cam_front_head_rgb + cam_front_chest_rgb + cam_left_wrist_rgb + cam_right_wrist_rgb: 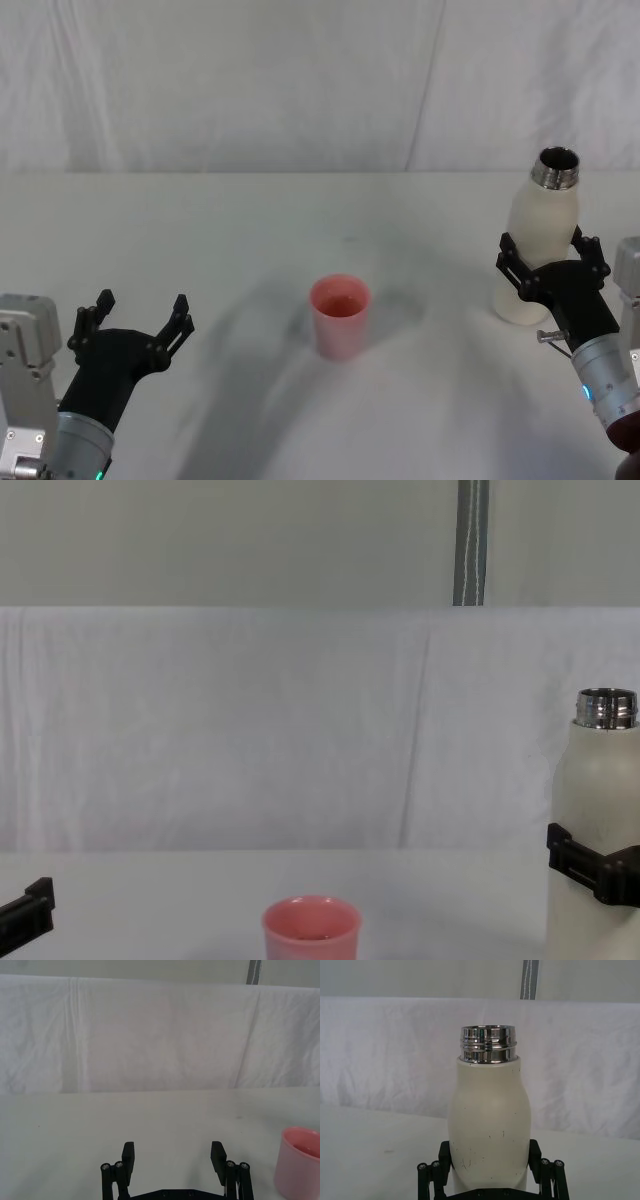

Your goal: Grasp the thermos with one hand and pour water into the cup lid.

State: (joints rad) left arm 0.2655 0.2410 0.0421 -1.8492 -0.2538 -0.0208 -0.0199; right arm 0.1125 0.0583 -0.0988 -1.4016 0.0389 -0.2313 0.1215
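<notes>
— Can you read anything from where you're standing? A brand on the thermos (489, 1125), maybe?

— No, nothing. The cream body is plain, just a few dark scuff specks, no lettering or logo.

— And the pink cup lid (339, 316)?

— Bare as well. No print, no number on its side.

— Anything on the grey housings behind the claws?

— Only screws and a small lit dot; no label I can make out. The white cloth behind carries no sign either.
</notes>
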